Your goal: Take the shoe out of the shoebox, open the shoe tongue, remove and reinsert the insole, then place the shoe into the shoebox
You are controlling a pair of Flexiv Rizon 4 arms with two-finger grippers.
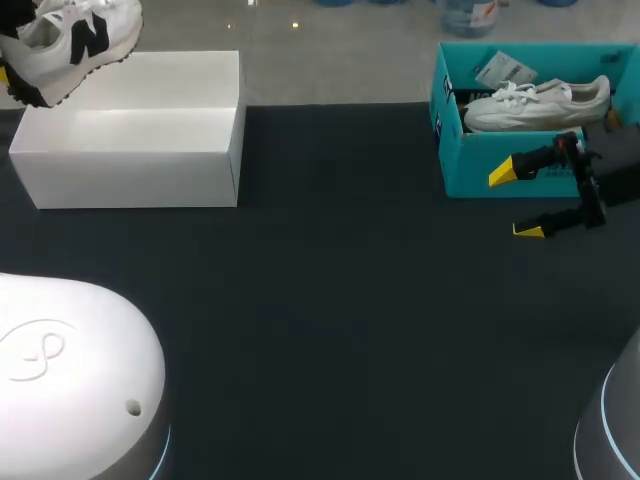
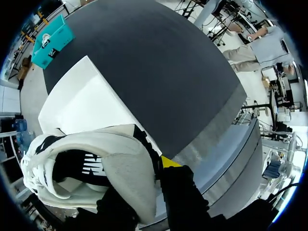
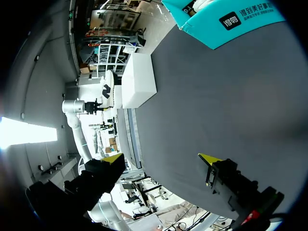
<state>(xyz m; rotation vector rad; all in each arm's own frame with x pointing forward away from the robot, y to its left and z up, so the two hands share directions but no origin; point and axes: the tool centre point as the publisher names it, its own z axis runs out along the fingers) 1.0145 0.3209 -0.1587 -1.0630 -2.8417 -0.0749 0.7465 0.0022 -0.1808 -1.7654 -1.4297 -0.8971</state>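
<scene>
A white sneaker with a black logo hangs over the back left corner of the open white shoebox. In the left wrist view my left gripper is shut on the heel of the sneaker, one yellow fingertip showing outside the heel, with the white shoebox below. My right gripper stands open and holds nothing, high over the table in front of a teal shoebox. In the right wrist view, the right gripper points across the table toward the white shoebox.
The teal shoebox at the back right holds a white low shoe. The white housing of my left arm's base bulges at the front left, and another housing sits at the front right corner. Dark table lies between the boxes.
</scene>
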